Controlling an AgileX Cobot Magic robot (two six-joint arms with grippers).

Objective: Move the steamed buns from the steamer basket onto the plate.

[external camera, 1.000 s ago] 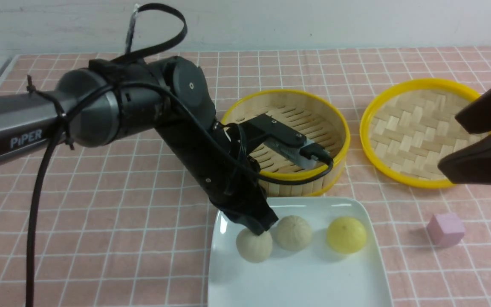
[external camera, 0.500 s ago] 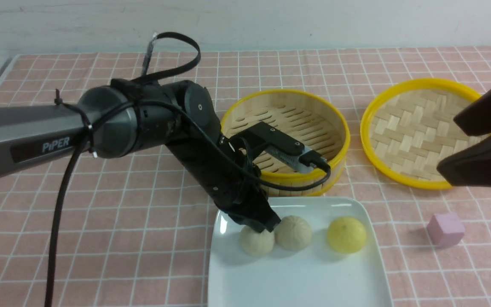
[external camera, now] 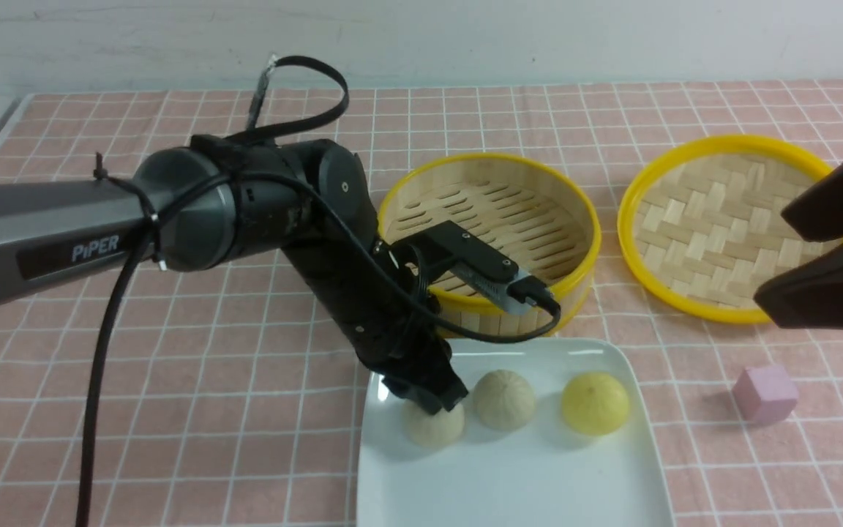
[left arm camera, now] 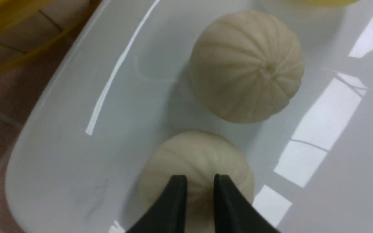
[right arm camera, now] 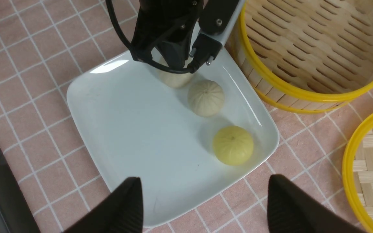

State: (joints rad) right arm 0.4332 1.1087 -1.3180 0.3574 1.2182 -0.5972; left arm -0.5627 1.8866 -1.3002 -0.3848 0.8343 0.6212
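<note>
1. Three small, round, pleated steamed buns (external camera: pixel 504 399) sit in a row on the large glossy white square plate (external camera: pixel 509 483), toward its far edge. From robot's left: pale beige left bun (external camera: pixel 435 430), pale beige mid bun (right arm camera: pixel 205 97), yellow right bun (external camera: pixel 595 402).
2. Left bun and mid bun lie just beside each other, w/ a narrow gap in L wrist view. Yellow right bun stands apart from both.
3. L gripper (left arm camera: pixel 200 183): black tips rest on crown of left bun, jaws slightly apart, bun skin visible in the gap. Cannot tell whether it pinches the bun or sits free. Bun base is on the plate.
4. R gripper (right arm camera: pixel 205 177): jaws spread wide, nothing between them. It hangs raised at robot's right, clear of all items.
5. Round, deep bamboo steamer basket (external camera: pixel 516 212), yellow rims and slotted floor, stands just behind the plate.
6. Shallow yellow-rimmed tray (external camera: pixel 714 219) w/ woven floor sits right of the basket, apart from it.
7. Small pink cube (external camera: pixel 764 394) lies right of the plate, apart from it.
8. All items rest on a pink checked cloth (external camera: pixel 246 366).
</note>
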